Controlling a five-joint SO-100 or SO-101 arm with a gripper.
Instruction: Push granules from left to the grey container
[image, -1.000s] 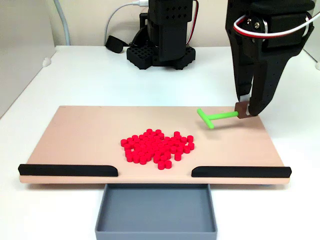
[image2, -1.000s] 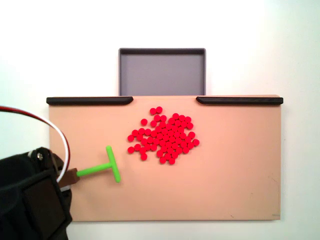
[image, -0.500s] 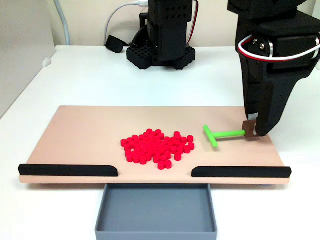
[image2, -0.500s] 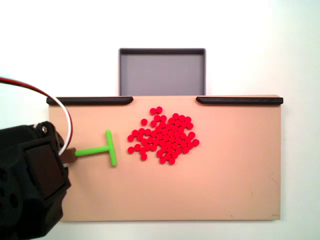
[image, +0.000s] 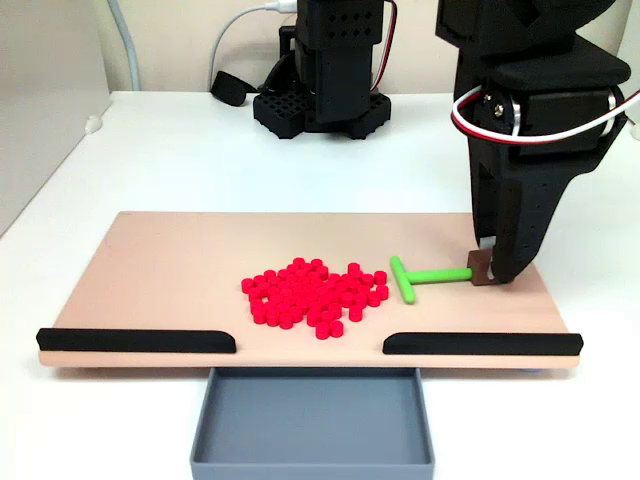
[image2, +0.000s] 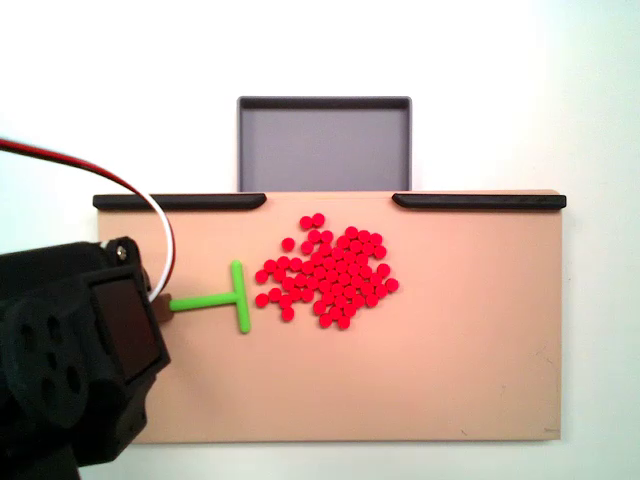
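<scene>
Underneath everything lies the white table (image: 200, 160), and on it the tan board (image: 170, 260) that stretches away from the gripper (image: 488, 268) toward the left in the front fixed view. Two black strips (image: 135, 340) edge the board's near side, forward of the gripper, with a gap between them. Below that gap sits the grey container (image: 312, 418), off the board and well apart from the gripper. The gripper itself is clamped on the brown end block of the green T-shaped pusher (image: 420, 275), whose crossbar points away from it. Just beyond that crossbar the granules (image: 315, 295) lie in a loose red cluster on the board, the nearest ones just beside the bar; in the top-down fixed view the granules (image2: 330, 272) spread right of the pusher (image2: 215, 298).
</scene>
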